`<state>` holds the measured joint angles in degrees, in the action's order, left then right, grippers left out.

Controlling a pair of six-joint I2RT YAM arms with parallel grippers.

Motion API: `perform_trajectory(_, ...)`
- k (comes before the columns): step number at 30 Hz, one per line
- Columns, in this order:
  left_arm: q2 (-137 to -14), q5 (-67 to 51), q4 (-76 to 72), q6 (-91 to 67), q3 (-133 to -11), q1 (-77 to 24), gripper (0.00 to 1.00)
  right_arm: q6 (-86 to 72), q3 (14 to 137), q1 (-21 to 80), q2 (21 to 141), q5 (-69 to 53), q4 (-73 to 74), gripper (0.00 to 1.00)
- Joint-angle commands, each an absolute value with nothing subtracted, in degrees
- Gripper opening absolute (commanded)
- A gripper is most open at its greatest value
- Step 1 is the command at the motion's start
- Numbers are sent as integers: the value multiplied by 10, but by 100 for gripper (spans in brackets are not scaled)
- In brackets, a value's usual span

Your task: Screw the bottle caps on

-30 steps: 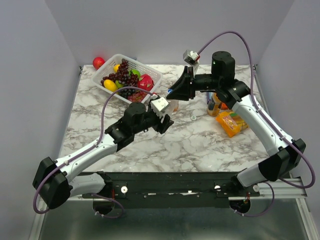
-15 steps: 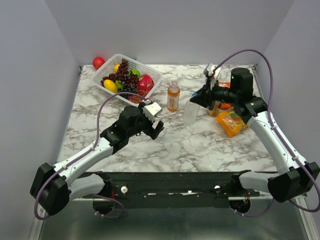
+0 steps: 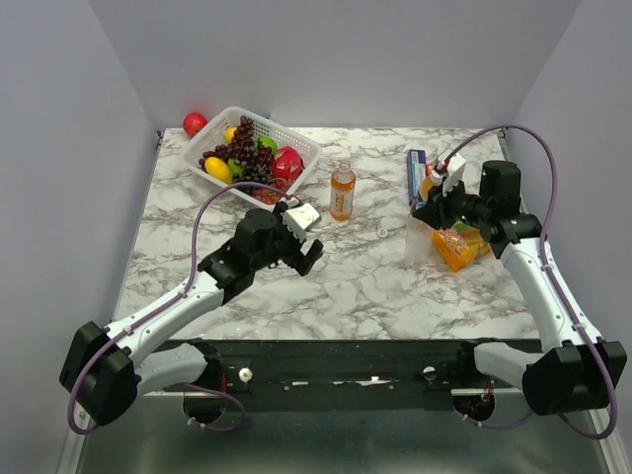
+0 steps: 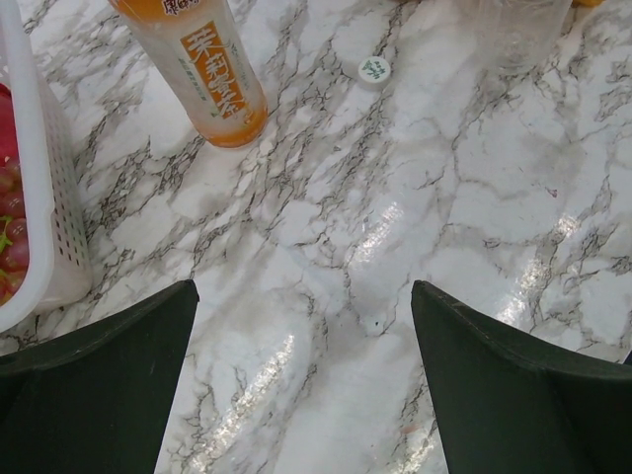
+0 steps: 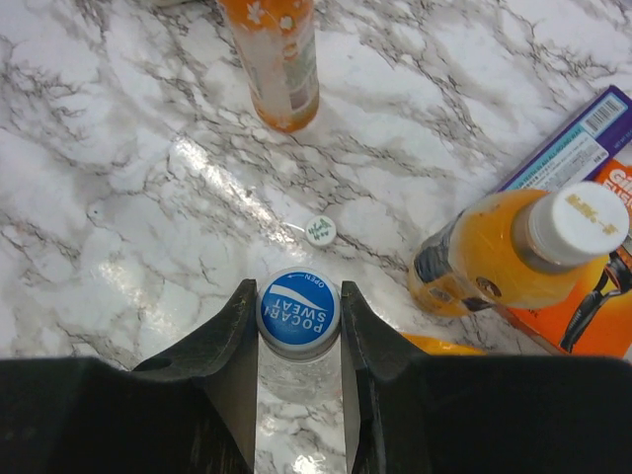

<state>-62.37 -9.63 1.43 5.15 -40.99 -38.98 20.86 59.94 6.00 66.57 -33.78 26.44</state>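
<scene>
Wide apart, the left claw (image 4: 303,286) hangs over the marble bench (image 4: 326,227), just near of the standing orange-drink plastic bottle (image 4: 202,69). A loose white round plastic cap (image 4: 374,69) lies right of it. Far right, the right claw (image 5: 296,288) is clamped on the blue round cap (image 5: 299,311) of the clear plastic bottle (image 3: 419,240).

Surface (image 3: 395,286): white marble, grey veining. Centre bottle (image 3: 343,191): orange liquid, orange label with white characters. Upper-right bottle (image 5: 484,262): orange, dark label, with white cap (image 5: 576,222). Blue cap (image 5: 298,312): white lettering. Right tool (image 5: 298,296): black fingers (image 5: 222,341). Loose cap (image 5: 320,230): white, green print. Basket (image 4: 54,217): white lattice. Grapes (image 3: 245,146): dark purple. Packet (image 3: 457,245): orange. Box (image 5: 568,138): purple.
</scene>
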Motion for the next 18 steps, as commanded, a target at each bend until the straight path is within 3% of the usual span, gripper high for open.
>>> perform_trajectory(1,-628,-98,5,59,-408,-386,99,222,563,41,631,-333,245,8)
perform_trajectory(13,-642,-113,9,60,-418,-385,99,172,483,-11,576,-377,181,13)
perform_trajectory(18,-645,-116,10,59,-423,-385,99,171,465,-14,568,-363,156,29)
